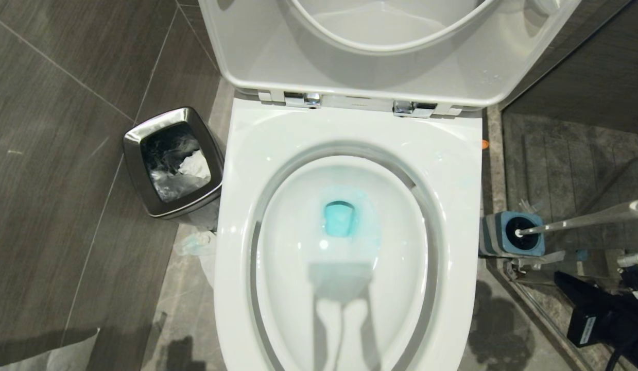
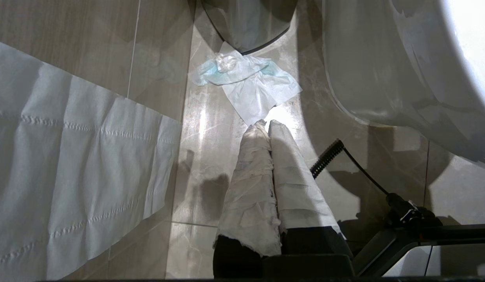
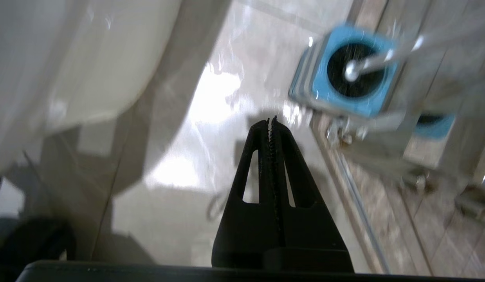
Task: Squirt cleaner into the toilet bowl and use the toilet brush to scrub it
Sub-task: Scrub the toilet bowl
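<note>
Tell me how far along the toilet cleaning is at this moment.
Done: turquoise cleaner already tints the water in the toilet bowl. In hand: the right gripper, fingers shut and empty, is near the toilet brush, which stands in its blue-topped holder. Left: grasping the brush and scrubbing. The left gripper hangs shut over the floor.

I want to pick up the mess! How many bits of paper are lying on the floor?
1. A crumpled blue-stained tissue lies between the steel bin and the toilet bowl. A long strip of toilet paper hangs by the wall, above the floor. More may be hidden.
</note>
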Controlling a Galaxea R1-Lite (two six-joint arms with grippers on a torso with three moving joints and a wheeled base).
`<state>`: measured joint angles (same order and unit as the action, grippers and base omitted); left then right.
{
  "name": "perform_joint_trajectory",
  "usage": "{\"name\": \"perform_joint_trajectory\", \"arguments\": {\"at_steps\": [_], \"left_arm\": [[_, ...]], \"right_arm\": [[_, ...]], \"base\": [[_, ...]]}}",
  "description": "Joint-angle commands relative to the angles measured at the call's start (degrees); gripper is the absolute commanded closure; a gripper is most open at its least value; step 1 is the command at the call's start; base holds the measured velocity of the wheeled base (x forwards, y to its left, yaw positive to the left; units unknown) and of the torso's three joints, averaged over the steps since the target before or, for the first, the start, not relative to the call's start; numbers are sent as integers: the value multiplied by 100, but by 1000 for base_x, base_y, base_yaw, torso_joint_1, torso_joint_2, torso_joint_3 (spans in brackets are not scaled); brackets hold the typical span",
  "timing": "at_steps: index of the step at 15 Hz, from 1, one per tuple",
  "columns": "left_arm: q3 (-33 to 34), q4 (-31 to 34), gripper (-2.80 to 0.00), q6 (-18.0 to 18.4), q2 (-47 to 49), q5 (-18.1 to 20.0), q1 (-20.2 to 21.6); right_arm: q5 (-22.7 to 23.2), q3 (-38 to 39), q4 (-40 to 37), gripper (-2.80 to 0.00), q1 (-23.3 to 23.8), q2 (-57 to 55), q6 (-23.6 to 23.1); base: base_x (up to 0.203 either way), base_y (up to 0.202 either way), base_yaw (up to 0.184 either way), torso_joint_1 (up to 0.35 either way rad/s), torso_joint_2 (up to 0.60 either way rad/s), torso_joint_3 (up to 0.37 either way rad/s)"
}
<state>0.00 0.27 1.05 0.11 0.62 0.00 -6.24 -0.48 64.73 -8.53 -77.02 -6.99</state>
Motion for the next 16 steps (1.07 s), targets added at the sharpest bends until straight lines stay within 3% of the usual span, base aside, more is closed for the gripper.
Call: {"name": "perform_joint_trajectory", "arguments": {"at_steps": [1,8,15,16], "left_arm": [[9,0,0,1,-2,-1,0],[9,0,0,1,-2,-1,0],[6,0,0,1,-2,-1,0],[9,0,0,1,-2,-1,0]], "right_arm": [[-3,57,256,0,13,-300,159],[-78,57,312,0,28,-560,529],[-730,48,321,0,62,-771,875],[-730,57,341,-280,62,-772,884]], "base": [[0,0,0,0,0,0],[0,0,0,0,0,0],[0,0,0,0,0,0],[0,0,0,0,0,0]]}}
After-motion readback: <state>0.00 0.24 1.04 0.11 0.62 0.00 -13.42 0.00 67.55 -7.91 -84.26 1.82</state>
